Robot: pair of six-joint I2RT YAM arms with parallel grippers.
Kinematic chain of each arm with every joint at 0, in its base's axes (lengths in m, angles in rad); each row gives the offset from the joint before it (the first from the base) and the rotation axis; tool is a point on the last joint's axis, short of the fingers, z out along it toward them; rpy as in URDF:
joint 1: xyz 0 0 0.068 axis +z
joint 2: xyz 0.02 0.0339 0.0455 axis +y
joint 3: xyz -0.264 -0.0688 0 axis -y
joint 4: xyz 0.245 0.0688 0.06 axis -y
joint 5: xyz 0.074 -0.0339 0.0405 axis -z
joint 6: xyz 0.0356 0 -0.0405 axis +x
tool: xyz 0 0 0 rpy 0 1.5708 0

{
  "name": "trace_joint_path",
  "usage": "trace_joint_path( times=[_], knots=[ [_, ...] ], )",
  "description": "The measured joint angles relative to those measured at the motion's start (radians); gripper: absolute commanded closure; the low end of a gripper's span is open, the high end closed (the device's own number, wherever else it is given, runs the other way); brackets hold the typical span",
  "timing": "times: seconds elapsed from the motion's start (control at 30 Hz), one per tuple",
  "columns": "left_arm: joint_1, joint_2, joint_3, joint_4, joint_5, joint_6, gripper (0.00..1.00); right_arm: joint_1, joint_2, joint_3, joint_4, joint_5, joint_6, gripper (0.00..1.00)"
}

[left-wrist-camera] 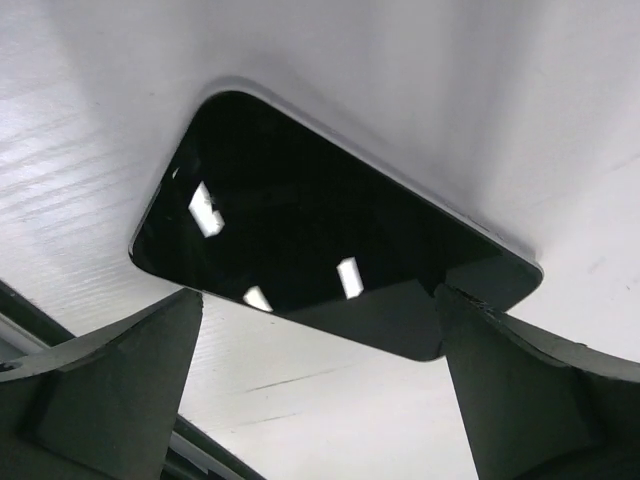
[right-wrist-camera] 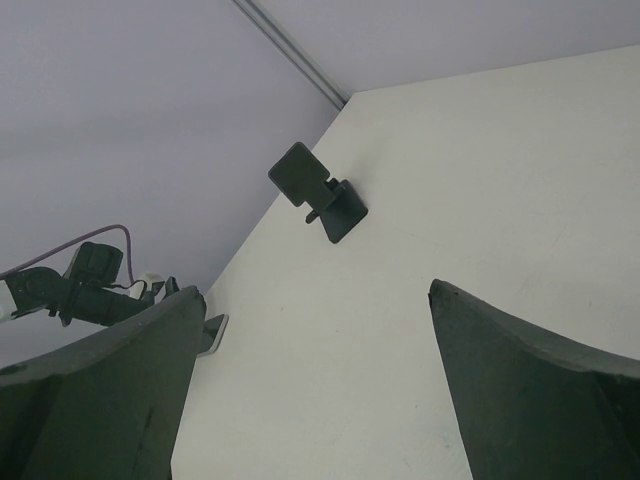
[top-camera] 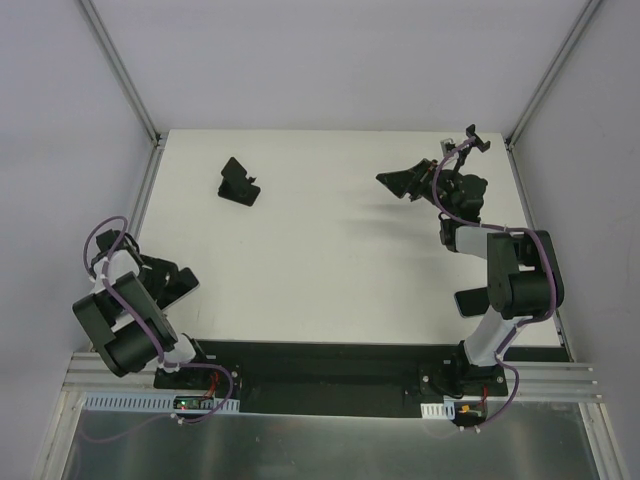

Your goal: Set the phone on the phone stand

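phone [left-wrist-camera: 320,230]: thin, flat, black rectangular smartphone slab, glossy dark face upward and mirroring bright lights; flat on the white table [top-camera: 330,270], close to the left edge, toward the near left corner.
left gripper [left-wrist-camera: 318,300]: black fingers [left-wrist-camera: 110,390] spread wide, low over the near end of the phone, one to each side; nothing pinched; one fingertip overlapping a corner of the slab in the wrist view, cannot tell whether touching.
right gripper [right-wrist-camera: 318,292]: spread wide and empty; above the table toward the far right corner, aimed across at the left edge.
phone stand [top-camera: 470,143]: small black folding wedge-shaped stand toward the far left corner of the table, well apart from the phone; apparently empty.
done so far: nothing of the placing itself; phone not lifted, only bracketed for a grasp.
left to do: closing on the phone, lifting, carrying from the left edge toward the far left corner (perhaps with a handover to the right arm), seating on the phone stand, letting go.
progress, as a judgement: very start, pre-grasp.
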Motion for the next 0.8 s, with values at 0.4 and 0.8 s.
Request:
trace_joint_path(
  times=[0.4,0.8],
  knots=[
    [-0.167,-0.126,-0.116,0.171,0.238,-0.055,0.01,-0.002,0.011,0.000,0.029,0.000,0.020,0.04],
    [-0.196,-0.286,-0.104,0.119,0.143,-0.082,0.01,-0.007,0.012,-0.004,0.037,0.000,0.026,0.04]
  ],
)
